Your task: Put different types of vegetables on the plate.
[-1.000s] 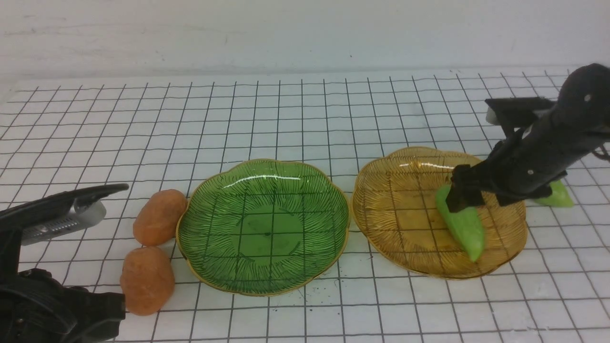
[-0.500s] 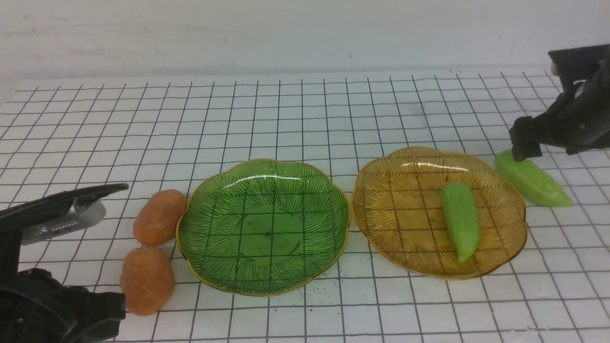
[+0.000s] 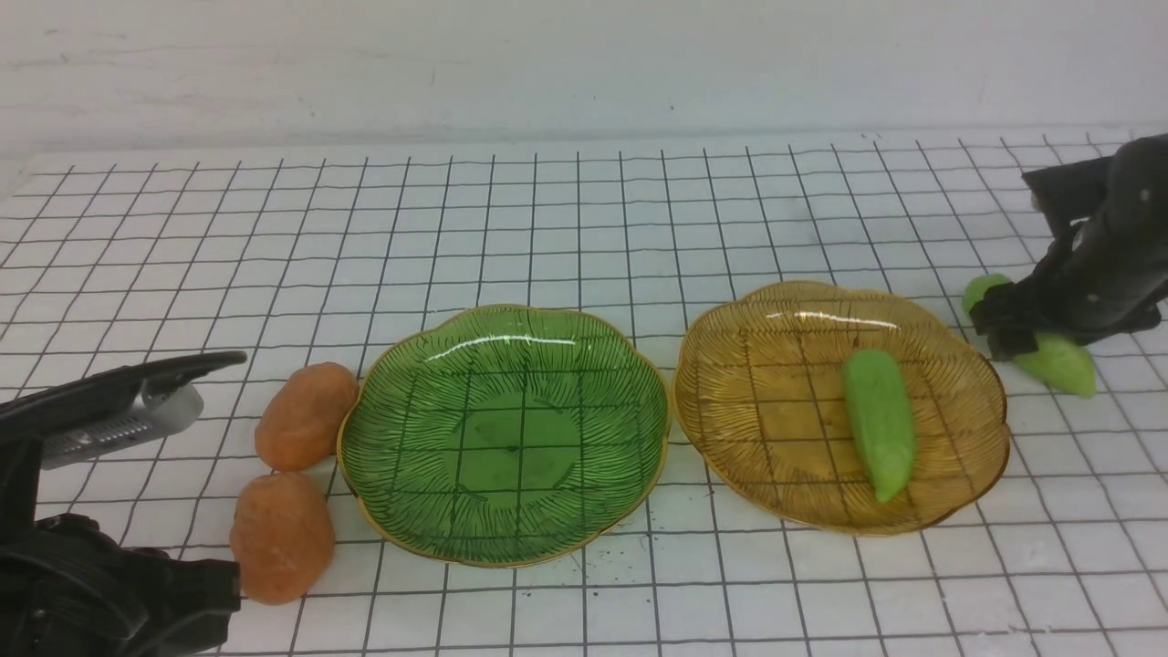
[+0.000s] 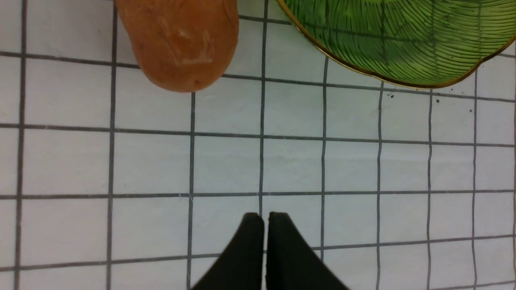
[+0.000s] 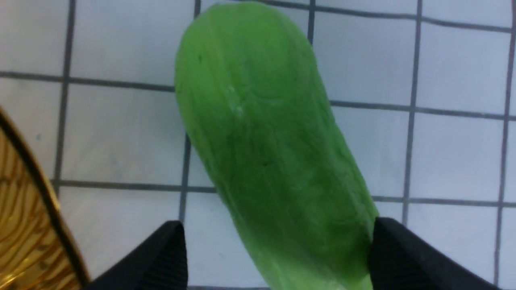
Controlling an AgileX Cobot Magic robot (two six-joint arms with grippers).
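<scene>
One light green gourd (image 3: 879, 422) lies in the amber plate (image 3: 776, 401). A second gourd (image 3: 1058, 360) lies on the mat to the right of that plate. My right gripper (image 3: 1015, 327) is lowered over it and open. In the right wrist view the gourd (image 5: 266, 145) sits between the fingers of the gripper (image 5: 277, 223); one finger touches it and the other stands apart. Two orange-brown potatoes (image 3: 306, 415) (image 3: 281, 537) lie left of the empty green plate (image 3: 506, 438). My left gripper (image 4: 264, 219) is shut and empty, short of the nearer potato (image 4: 181, 40).
The white mat with a black grid covers the table up to a white wall at the back. The green plate's rim (image 4: 403, 82) shows in the left wrist view. The amber plate's rim (image 5: 40, 193) lies close beside the right gripper.
My right gripper let go of the gourd in the amber plate, moved right, and came down around the second gourd. The left arm has not moved.
</scene>
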